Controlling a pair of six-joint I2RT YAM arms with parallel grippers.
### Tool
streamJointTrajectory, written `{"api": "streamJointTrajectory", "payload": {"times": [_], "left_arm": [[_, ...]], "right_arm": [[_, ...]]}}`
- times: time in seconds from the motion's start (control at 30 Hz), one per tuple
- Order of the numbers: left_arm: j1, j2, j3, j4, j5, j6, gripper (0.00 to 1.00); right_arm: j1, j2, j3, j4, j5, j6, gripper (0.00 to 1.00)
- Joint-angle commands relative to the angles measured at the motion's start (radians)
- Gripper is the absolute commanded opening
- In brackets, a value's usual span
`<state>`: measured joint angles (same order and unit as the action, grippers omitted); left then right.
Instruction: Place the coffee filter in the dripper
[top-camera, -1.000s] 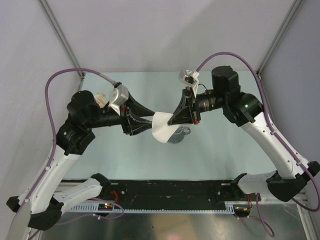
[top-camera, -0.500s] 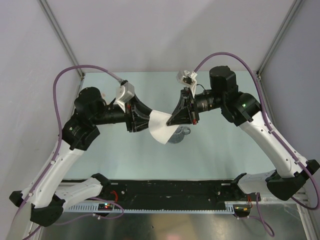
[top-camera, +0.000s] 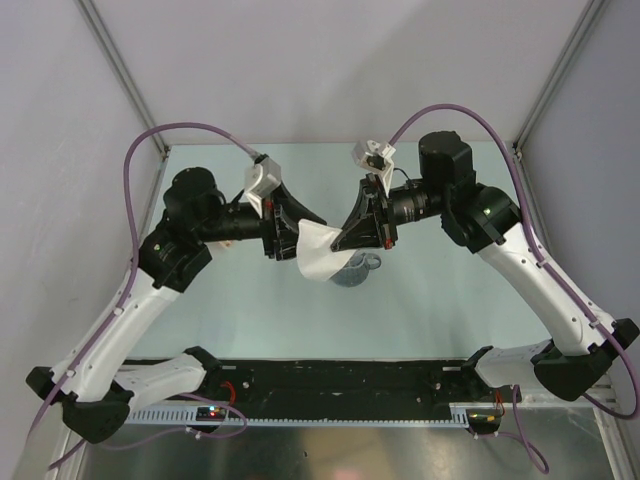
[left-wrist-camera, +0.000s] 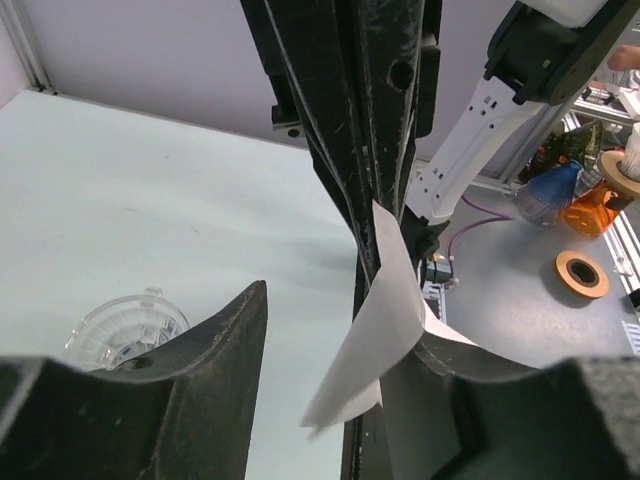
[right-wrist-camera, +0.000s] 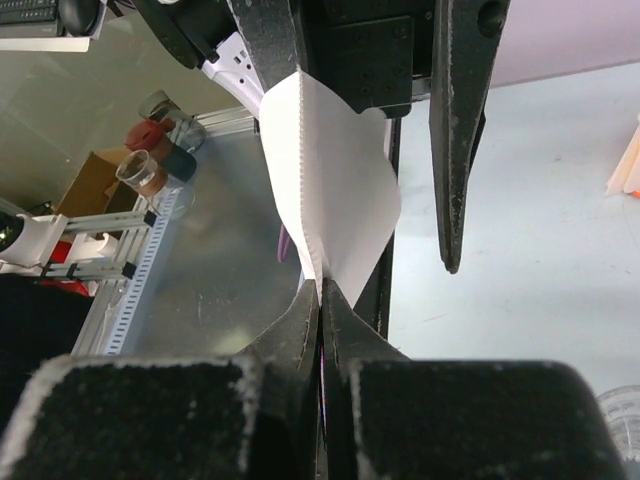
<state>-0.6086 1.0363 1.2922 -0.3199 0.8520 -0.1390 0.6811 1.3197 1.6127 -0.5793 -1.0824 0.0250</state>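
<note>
The right gripper (right-wrist-camera: 321, 300) is clamped on the coffee filter (top-camera: 320, 252), held high above the dripper (top-camera: 362, 270). The left gripper (top-camera: 304, 238), jaws apart, straddles the filter, having moved closer than a second ago.

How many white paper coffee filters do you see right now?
1. The thin white paper coffee filter is pinched in the right gripper, in mid-air above the translucent grey ribbed dripper; others may be hidden behind the arms.

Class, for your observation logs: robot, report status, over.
Right hand shut on coffee filter. Left hand open around it. Dripper beneath, empty. Nothing blocking.
</note>
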Motion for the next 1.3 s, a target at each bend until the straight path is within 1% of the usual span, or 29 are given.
{"api": "streamJointTrajectory", "payload": {"times": [0.0,0.17,0.3,0.43,0.53,0.67,0.73,0.87,1.03,1.27], "left_arm": [[-0.003,-0.018,0.012,0.136,0.015,-0.038,0.49],[-0.003,-0.047,0.010,0.194,0.037,-0.004,0.45],[-0.003,-0.074,-0.003,0.201,0.053,0.047,0.43],[-0.001,-0.084,-0.003,0.201,0.040,0.043,0.40],[0.003,-0.075,-0.017,0.201,0.026,-0.001,0.41],[0.012,-0.052,-0.045,0.201,0.017,-0.062,0.48],[0.022,-0.045,-0.055,0.203,0.006,-0.079,0.50],[0.061,-0.040,-0.091,0.264,0.010,-0.158,0.51],[0.090,-0.040,-0.134,0.374,0.057,-0.244,0.52],[0.092,-0.051,-0.173,0.472,0.099,-0.322,0.49]], "right_arm": [[0.012,0.002,0.010,-0.005,-0.023,-0.020,0.00],[0.001,0.012,0.004,-0.017,-0.035,-0.019,0.00],[-0.017,0.016,-0.005,0.005,-0.051,0.008,0.00],[-0.033,0.009,-0.014,0.022,-0.058,0.015,0.00],[-0.040,0.001,-0.014,0.074,-0.050,0.032,0.00],[-0.043,-0.010,-0.015,0.170,-0.045,0.064,0.00],[-0.042,-0.019,-0.021,0.200,-0.045,0.072,0.00],[-0.042,-0.042,-0.045,0.249,-0.052,0.092,0.00],[-0.043,-0.058,-0.064,0.303,-0.045,0.118,0.00],[-0.052,-0.057,-0.095,0.427,0.018,0.163,0.00]]}}
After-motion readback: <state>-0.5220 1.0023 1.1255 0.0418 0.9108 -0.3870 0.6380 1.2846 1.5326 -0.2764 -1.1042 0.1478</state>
